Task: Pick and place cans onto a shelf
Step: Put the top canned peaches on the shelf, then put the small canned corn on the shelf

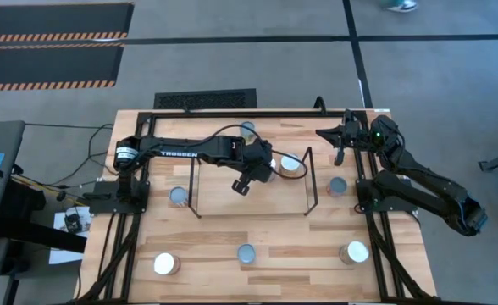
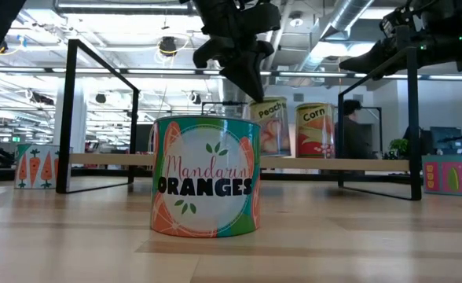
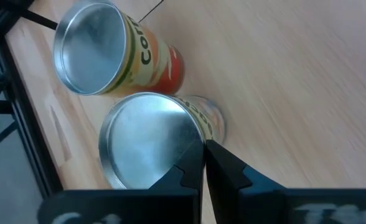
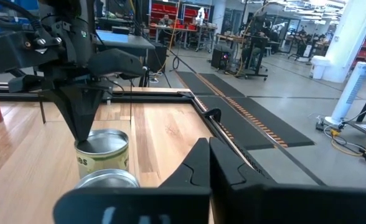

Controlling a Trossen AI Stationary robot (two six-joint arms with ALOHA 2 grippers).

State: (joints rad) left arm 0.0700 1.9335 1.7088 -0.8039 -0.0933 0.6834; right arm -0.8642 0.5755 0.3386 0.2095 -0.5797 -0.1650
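The shelf [image 1: 195, 182] is a black wire rack at mid-table; its light wood surface [image 2: 349, 163] shows in the low view. A Peach can [image 2: 272, 126] and a Corn can [image 2: 315, 130] stand side by side on it. My left gripper [image 2: 254, 94] points down, shut on the Peach can [image 3: 149, 143], which leans slightly; in the high view the gripper [image 1: 256, 169] hides it. The Corn can [image 1: 291, 163] is beside it. My right gripper [image 4: 211, 165] is shut and empty, raised over the table's far right [image 1: 335, 135]. My left gripper pinches the Peach can's top rim [image 3: 198, 138] between its two fingers, at one spot on the edge. The fingers [image 4: 85, 127] come from above, pointing down. The can leans a little, its base at the shelf surface; whether it is lifted clear I cannot tell.
A Mandarin Oranges can [image 2: 206, 177] stands at the near middle [image 1: 246, 252]. Other cans stand at the near left [image 1: 166, 264], near right [image 1: 355, 252], left of the shelf [image 1: 179, 196], right of it [image 1: 338, 185] and behind it [image 1: 247, 129]. A black frame [image 1: 232, 110] edges the table.
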